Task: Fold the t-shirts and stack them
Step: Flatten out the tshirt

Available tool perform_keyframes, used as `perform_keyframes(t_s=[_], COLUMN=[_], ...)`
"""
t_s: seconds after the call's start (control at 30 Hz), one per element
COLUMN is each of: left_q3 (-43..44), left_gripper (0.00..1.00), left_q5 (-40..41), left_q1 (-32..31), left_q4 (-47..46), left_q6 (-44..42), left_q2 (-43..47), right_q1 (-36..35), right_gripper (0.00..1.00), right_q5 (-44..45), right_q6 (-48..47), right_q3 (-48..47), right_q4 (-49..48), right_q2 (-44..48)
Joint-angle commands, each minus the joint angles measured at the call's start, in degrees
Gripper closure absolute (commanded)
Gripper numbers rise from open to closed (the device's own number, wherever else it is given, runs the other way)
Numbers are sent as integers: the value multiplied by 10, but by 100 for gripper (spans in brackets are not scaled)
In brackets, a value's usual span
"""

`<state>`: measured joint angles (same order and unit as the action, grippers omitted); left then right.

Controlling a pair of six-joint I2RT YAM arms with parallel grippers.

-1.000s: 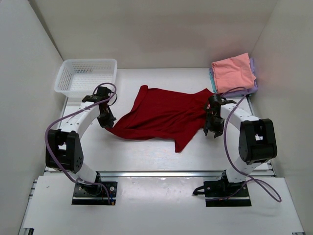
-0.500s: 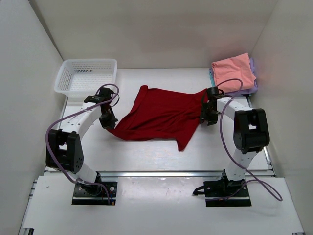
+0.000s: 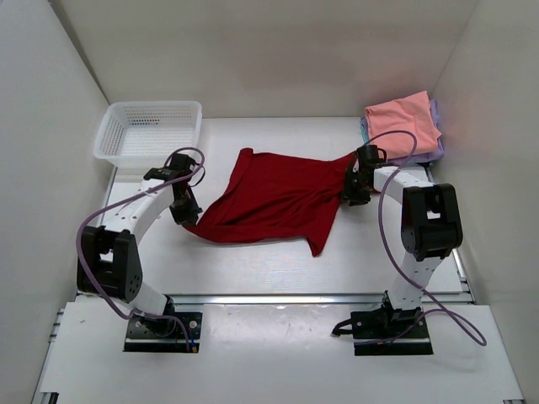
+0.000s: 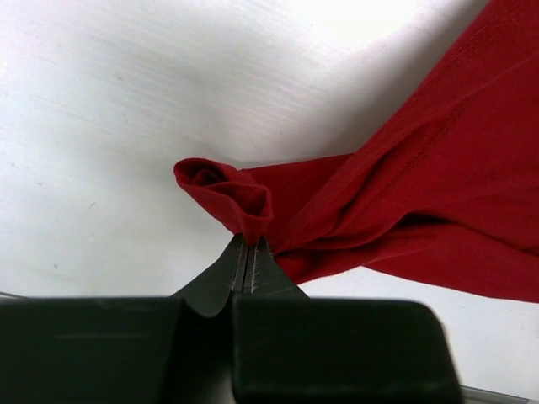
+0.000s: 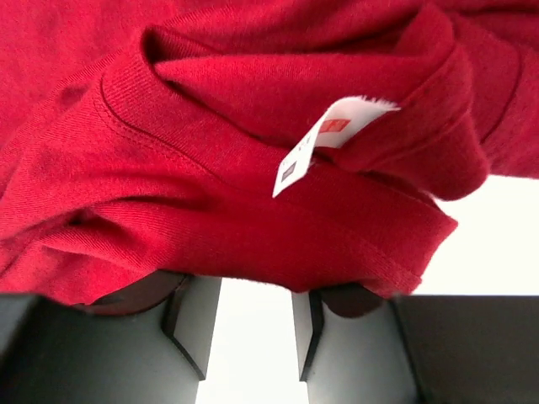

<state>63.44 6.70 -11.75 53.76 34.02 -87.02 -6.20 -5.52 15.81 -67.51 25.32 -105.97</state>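
**Q:** Two claws attend one garment. Where does it lie?

**A:** The large plain dark red cloth t-shirt (image 3: 274,198) lies rumpled across the middle of the white table (image 3: 253,261), between the arms. The stack of folded cloth squares (image 3: 402,124), salmon pink uppermost, sits at the far right corner. The white plastic mesh basket (image 3: 147,133) stands at the far left corner.

**Q:** How does each claw stand to the shirt?

**A:** The left claw (image 4: 249,248) is pressed together on a rolled corner at the shirt's left end. The right claw (image 3: 352,192) is at the shirt's right end, where the ribbed collar (image 5: 253,168) and its white label (image 5: 324,139) drape over the fingertips. A gap shows between the fingers lower down. The hidden tips do not yet pinch the collar.

**Q:** How is the step in hand done well?

**A:** The step is probably spreading the shirt flat before folding.
- Make sure of the right-hand grip first, since a collar may slip or stretch.
- Draw both ends apart evenly, low over the table, towards its left and right edges, until the wrinkles are gone.
- Keep the cloth well apart from the stack.
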Motion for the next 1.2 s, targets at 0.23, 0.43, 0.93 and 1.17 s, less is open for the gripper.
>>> perform_keyframes(t_s=[0.23, 0.43, 0.93, 1.17], left_q3=[-25, -19, 12, 5], left_gripper=[100, 100, 100, 100], left_q5=[20, 12, -3, -9], left_q1=[-3, 4, 12, 7], left_q4=[23, 17, -8, -10], left_q6=[-3, 4, 18, 17], left_q2=[55, 53, 19, 16], right_q1=[7, 13, 61, 56], right_gripper=[100, 100, 100, 99], right_q5=[-17, 26, -90, -120], right_q6=[-25, -9, 15, -6], right_q3=[-6, -18, -5, -303], right_q4=[-69, 36, 148, 184], right_q2=[-6, 112, 248, -23])
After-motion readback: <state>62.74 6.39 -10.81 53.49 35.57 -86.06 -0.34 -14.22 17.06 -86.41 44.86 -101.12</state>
